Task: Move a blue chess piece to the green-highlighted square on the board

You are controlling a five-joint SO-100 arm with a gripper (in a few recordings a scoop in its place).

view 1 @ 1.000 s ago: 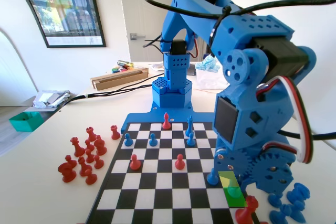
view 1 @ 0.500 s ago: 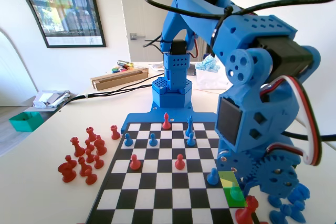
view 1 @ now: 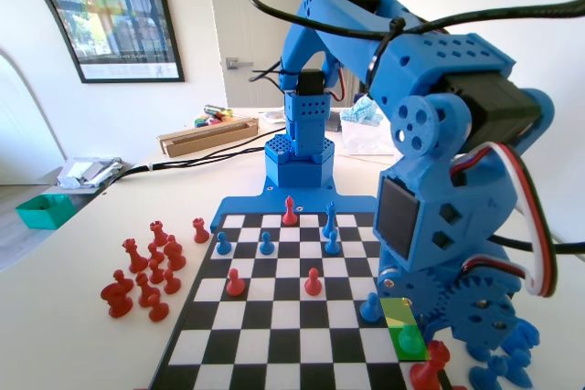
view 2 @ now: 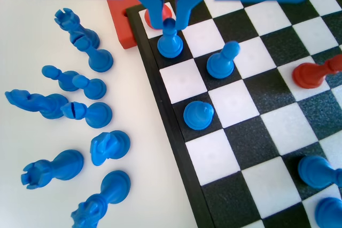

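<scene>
The blue pawn (view 2: 170, 42) stands upright on a board square in the edge column, near the top of the wrist view, its ball head between the two jaws of the gripper (view 2: 169, 24). In the fixed view a pawn-shaped form (view 1: 410, 339) stands on the green-highlighted square (view 1: 402, 342), tinted by the overlay, under the low blue arm; the two appear to be the same piece, which suggests the pawn is already at its goal.

Risk: the jaws sit close on either side of the pawn's head. If the arm lifts or swings before the jaws spread, a jaw could catch the head and tip the pawn or drag it off the square. A second blue pawn (view 2: 222, 60) stands on the adjoining square and a third (view 2: 198, 115) a little nearer the camera; a sideways retreat could knock either. A red piece (view 1: 428, 367) stands just beside the green square in the fixed view.

Gripper state: the gap is narrow, about the width of the head. Whether the jaws clamp the head or have just let go cannot be told.
</scene>
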